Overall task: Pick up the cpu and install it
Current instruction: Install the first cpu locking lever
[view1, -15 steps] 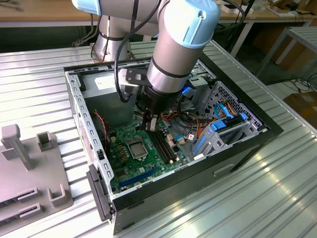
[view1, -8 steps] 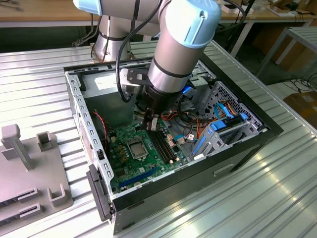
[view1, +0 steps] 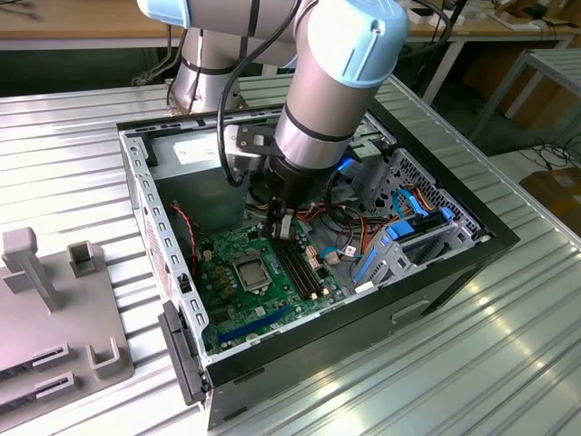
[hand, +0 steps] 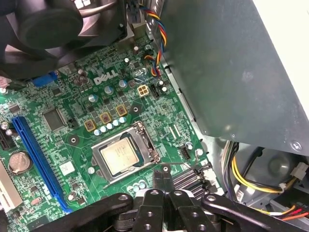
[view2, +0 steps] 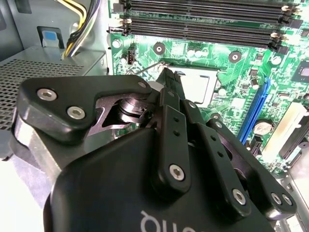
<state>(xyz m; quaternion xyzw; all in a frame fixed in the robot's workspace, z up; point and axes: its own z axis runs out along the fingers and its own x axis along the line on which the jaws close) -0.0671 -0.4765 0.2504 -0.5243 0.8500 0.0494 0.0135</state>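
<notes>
The cpu (hand: 119, 155), a pale silver square, lies flat inside the metal-framed socket (hand: 107, 176) on the green motherboard (hand: 72, 116). In the exterior view the cpu (view1: 250, 269) sits in the middle of the board inside the open computer case (view1: 145, 218). My gripper (hand: 162, 173) hovers just beside the socket, over its edge nearest the memory slots, with the fingertips pressed together and nothing between them. In the second wrist view the gripper (view2: 166, 73) points down at the board, and the cpu (view2: 198, 83) shows partly behind the black fingers (view2: 174, 130). From the exterior view the gripper (view1: 280, 232) hangs low over the board.
Black memory slots (view2: 203, 21) run beside the socket. A blue expansion slot (hand: 36, 159) lies on its other side. The grey power supply box (hand: 231, 67) and coloured cables (hand: 246, 171) stand close by. A drive cage with blue parts (view1: 408, 241) fills the case's right. Grey fixtures (view1: 54, 300) sit on the table.
</notes>
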